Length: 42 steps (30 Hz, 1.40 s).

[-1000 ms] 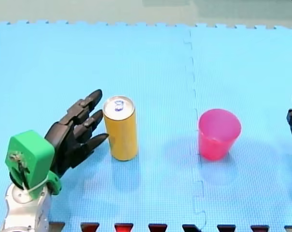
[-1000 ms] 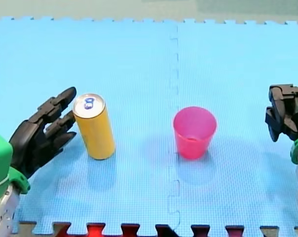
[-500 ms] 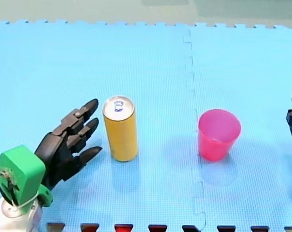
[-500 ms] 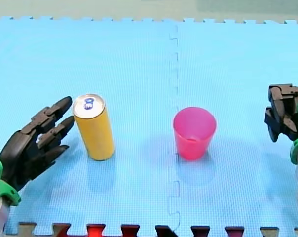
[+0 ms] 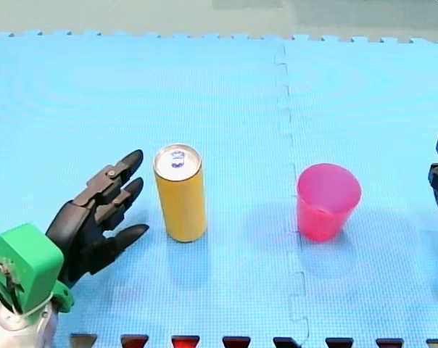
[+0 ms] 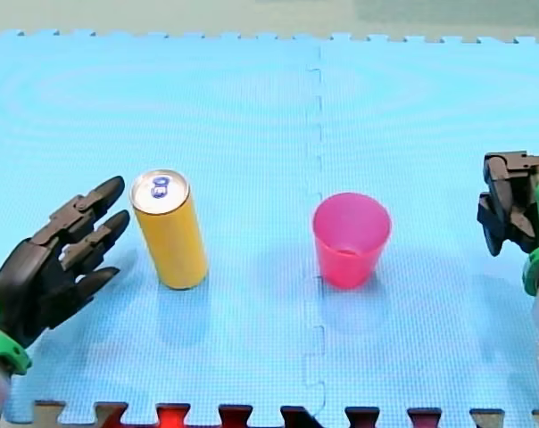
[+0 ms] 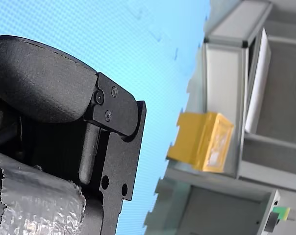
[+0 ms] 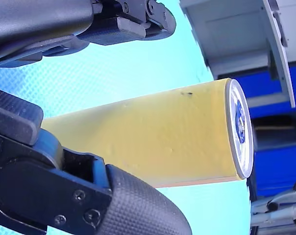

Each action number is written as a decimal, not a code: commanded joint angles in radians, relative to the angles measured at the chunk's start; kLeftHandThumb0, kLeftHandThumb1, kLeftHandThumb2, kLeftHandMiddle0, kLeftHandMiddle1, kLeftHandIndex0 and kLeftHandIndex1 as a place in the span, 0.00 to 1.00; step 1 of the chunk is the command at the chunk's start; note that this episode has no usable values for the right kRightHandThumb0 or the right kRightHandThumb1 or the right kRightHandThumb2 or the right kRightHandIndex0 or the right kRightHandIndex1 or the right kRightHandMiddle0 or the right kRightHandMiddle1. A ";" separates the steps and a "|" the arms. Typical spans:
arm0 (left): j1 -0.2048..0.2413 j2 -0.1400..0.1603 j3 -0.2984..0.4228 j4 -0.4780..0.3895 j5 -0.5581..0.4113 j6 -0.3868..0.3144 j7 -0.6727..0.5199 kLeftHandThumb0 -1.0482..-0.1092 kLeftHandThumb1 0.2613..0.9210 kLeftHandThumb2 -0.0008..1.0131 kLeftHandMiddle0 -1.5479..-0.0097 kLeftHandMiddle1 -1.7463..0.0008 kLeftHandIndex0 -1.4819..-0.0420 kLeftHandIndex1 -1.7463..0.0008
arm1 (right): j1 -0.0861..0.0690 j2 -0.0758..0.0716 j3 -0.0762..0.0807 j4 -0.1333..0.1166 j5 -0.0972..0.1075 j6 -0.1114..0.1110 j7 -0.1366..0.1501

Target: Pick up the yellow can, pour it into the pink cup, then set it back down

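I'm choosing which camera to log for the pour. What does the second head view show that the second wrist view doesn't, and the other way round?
Particular to the second head view: the pink cup upright to the right of the yellow can, the left hand near the can without touching it, and the right hand at the right edge. Particular to the second wrist view: a small dark speck on the can's side, and a grey structure beyond the mat. Shared: the can, unheld, the blue mat, and dark fingers beside the can.
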 commanded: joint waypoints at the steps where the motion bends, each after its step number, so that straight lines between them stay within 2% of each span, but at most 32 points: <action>1: -0.005 0.009 0.007 0.013 -0.006 -0.009 -0.005 0.00 0.85 0.00 0.86 1.00 0.87 1.00 | -0.006 -0.004 -0.001 0.002 0.002 0.005 -0.001; 15: -0.045 0.015 0.020 0.091 -0.005 -0.046 -0.025 0.00 0.82 0.00 0.87 1.00 0.87 1.00 | -0.007 -0.006 -0.007 0.006 0.006 0.006 0.003; 27: -0.061 0.018 0.012 0.128 0.023 -0.086 -0.013 0.00 0.84 0.01 0.87 1.00 0.88 1.00 | -0.014 -0.009 -0.014 0.009 0.010 0.012 0.008; 42: -0.082 0.022 0.012 0.159 0.035 -0.086 0.001 0.00 0.87 0.01 0.88 1.00 0.89 1.00 | -0.018 -0.008 -0.019 0.007 0.014 0.005 0.016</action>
